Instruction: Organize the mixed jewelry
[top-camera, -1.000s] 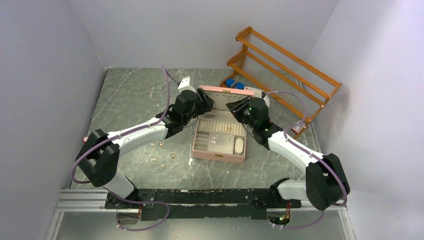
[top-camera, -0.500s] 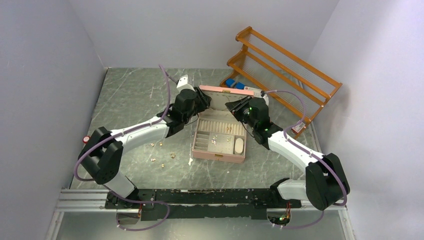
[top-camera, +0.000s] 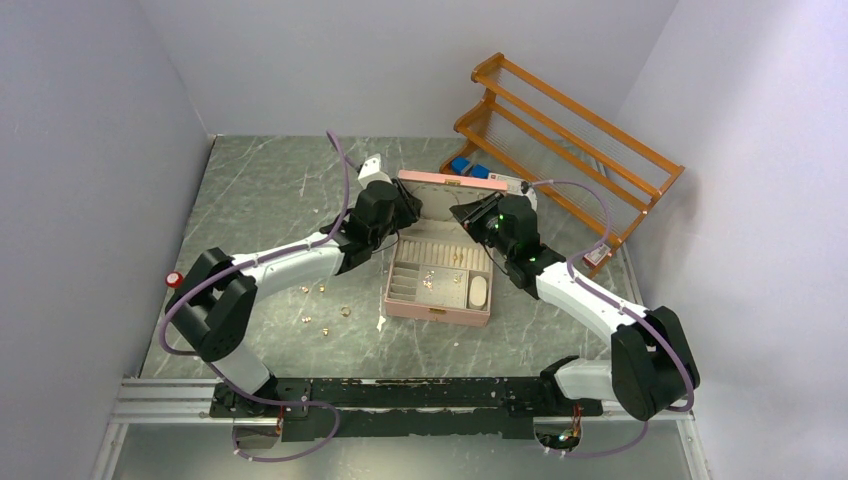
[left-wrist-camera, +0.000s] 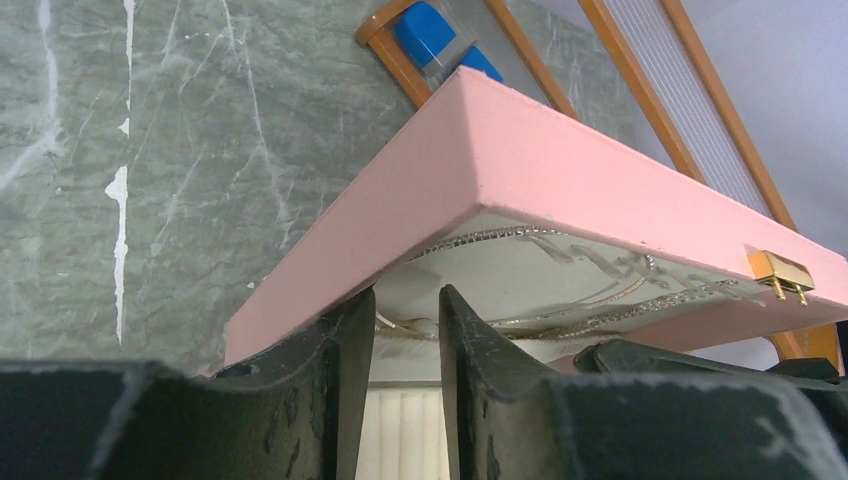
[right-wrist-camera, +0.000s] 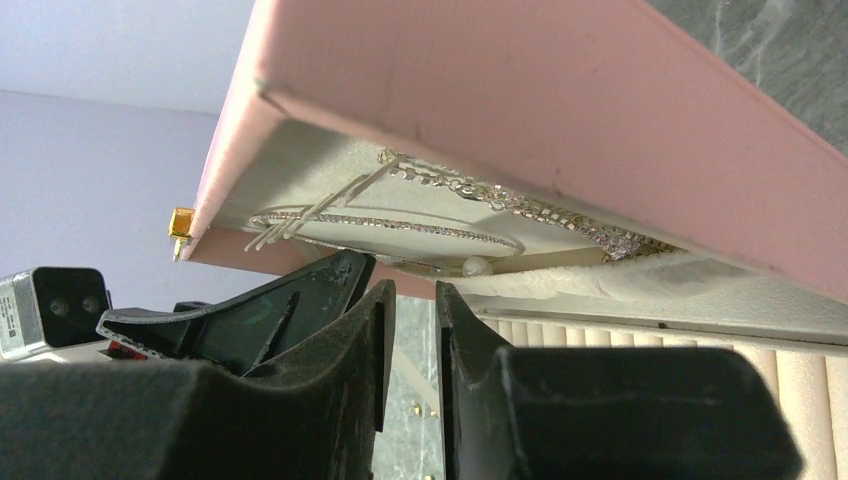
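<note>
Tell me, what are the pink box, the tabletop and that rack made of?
Pink box: smooth matte skin, probably faux leather over board. Tabletop: grey-green with white veins, marble or a marble-print sheet, cannot tell which. Rack: orange-brown wood, glossy, likely varnished.

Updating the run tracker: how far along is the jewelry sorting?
Done: a few small pieces lie in the pink box's tray. In hand: both grippers sit at the silvery chains in the raised lid; left gripper narrowly gapped, grip unclear; right gripper narrowly open, empty. Left: several loose gold pieces on the table.
</note>
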